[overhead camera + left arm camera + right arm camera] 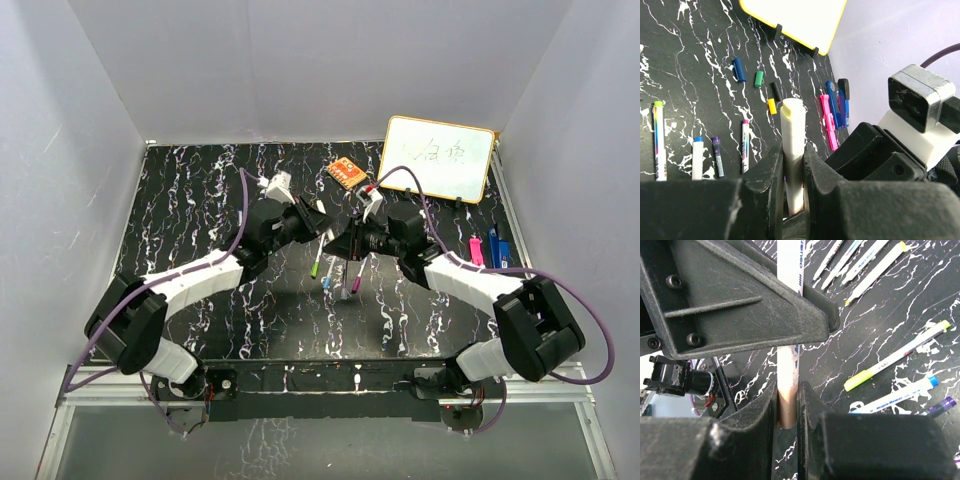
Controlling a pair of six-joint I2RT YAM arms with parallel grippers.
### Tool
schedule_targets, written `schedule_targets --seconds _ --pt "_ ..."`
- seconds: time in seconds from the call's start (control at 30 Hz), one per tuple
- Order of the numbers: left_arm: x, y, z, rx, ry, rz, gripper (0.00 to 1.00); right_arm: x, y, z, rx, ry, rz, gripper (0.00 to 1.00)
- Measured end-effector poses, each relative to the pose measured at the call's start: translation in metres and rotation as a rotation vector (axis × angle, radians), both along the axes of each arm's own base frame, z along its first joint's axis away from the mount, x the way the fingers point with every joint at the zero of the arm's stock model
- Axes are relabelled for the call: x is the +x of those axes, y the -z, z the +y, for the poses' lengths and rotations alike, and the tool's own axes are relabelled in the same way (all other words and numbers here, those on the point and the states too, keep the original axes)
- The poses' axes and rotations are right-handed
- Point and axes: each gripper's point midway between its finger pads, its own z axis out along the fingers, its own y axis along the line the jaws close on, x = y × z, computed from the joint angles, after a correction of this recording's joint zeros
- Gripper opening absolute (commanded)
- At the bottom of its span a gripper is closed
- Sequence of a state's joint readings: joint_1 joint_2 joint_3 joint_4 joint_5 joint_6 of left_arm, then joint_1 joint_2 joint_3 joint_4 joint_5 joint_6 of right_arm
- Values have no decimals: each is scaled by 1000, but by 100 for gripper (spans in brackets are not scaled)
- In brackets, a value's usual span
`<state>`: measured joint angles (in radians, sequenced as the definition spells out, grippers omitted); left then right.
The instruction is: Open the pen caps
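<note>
**Top view.** The left gripper [312,222] and right gripper [352,240] meet nose to nose at the centre of the table [200,200]. What lies between them cannot be made out here. Four pens [327,283] lie just at 6 o'clock of the pair. An orange notebook sits at 12 o'clock and a board [440,158] at 2 o'clock.

**Left wrist.** The left gripper's jaws are clamped on a white marker [792,150], held upright across them, with its pale yellow end at 12 o'clock. Four loose caps [758,79] (blue, green, black, yellow) lie on the table at 11 o'clock of it. Four capped pens lie at 9 o'clock and clips [829,122] at 3 o'clock.

**Right wrist.** The right gripper's jaws are closed on a tan end piece, judged to be the cap [787,407]. The marker's barrel runs from it to 12 o'clock, passing behind a left finger [740,305]. Cap and barrel appear joined, so separation is judged not yet done.

**Risks.**
- The right grip sits at the very end of the cap. A pull off the barrel's axis could slip the cap out of the jaws.
- If the left clamp is loose, the barrel would slide through rather than release the cap.
- A sudden release could fling the cap among the pens or swing either gripper into them, as the two are close together.
</note>
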<state>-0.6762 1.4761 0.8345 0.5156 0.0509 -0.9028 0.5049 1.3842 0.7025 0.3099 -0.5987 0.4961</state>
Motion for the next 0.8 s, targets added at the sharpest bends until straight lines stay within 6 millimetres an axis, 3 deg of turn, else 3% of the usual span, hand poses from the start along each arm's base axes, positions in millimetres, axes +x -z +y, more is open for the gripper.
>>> schedule_targets --seconds 0.2,0.3,0.43,0.63,0.8 --pt "12 -7 16 31 -7 -12 0 1 -2 8 -6 -17 -39 0" --pt "72 -34 74 68 -220 -102 0 -19 20 6 -51 -62 49 0" --pt "120 -63 136 83 -418 -182 0 -33 36 3 -88 -87 106 0" --pt "124 -52 141 147 -422 -150 0 -33 45 -3 -127 -60 128 0" --pt "124 -34 145 297 -373 -52 0 -16 53 -18 -227 56 124 0"
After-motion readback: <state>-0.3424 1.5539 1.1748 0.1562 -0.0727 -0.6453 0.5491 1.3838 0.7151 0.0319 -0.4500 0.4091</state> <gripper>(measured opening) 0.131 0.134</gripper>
